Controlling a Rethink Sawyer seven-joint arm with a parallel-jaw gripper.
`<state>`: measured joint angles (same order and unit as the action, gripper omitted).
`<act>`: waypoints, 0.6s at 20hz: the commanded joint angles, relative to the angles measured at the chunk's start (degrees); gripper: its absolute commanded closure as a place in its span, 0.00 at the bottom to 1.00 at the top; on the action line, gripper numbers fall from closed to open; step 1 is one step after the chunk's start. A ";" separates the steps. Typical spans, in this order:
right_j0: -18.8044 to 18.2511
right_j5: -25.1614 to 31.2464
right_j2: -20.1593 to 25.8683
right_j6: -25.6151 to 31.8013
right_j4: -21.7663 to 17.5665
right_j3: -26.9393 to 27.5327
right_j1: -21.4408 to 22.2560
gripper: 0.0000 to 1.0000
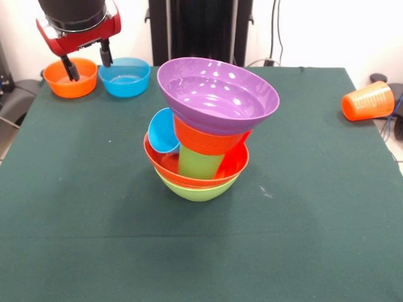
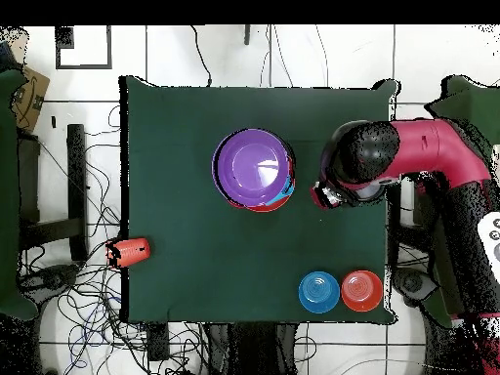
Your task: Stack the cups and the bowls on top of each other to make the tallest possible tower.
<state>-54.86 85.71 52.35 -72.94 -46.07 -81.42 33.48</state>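
Front view. The tower (image 1: 204, 132) stands near the middle of the counter (image 1: 94, 239): a lime green bowl (image 1: 196, 190) at the base, an orange-red bowl (image 1: 234, 165) nested in it, a lime green cup (image 1: 198, 162) and a light blue cup (image 1: 163, 131) standing in that, an orange piece above them, and a purple bowl (image 1: 217, 88) on top. The purple bowl sits visibly tilted, its rim dropping toward the picture's right. Judgement: this is the weak point; a further load set off-centre, or a knock from the arm, would likely tip the top bowl and pull the cups out with it. The hand (image 1: 88, 60) hangs above the left side of the counter, fingers spread and empty, well in front of a small orange bowl (image 1: 71, 78) beside a small blue bowl (image 1: 125, 77). An orange cup (image 1: 368, 100) lies on its side at the far right edge; judged liable to roll off if nudged.

Overhead view. The purple bowl (image 2: 255, 166) covers the tower from above, so its lean cannot be checked here. The hand (image 2: 327, 193) appears just beside the tower. The blue bowl (image 2: 319, 291) and orange bowl (image 2: 361, 290) sit side by side near the robot's edge. The orange cup (image 2: 130, 252) lies at the counter's border, partly overhanging.

Surface and room. The counter carries a dark green cloth, flat and unwrinkled. Loose cables cover the pale tiled floor around it.
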 commanded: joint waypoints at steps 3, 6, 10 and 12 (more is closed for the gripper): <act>-0.09 1.48 -2.67 19.34 -2.78 -6.21 1.11 0.00; -0.83 0.77 -1.78 19.00 -1.69 -7.02 1.24 0.00; -1.63 -1.32 -1.45 18.79 -2.22 -7.91 0.34 0.00; -1.99 -2.17 -1.42 18.88 -2.62 -8.20 -0.32 0.00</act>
<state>-56.88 85.69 52.36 -72.94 -46.06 -85.49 33.80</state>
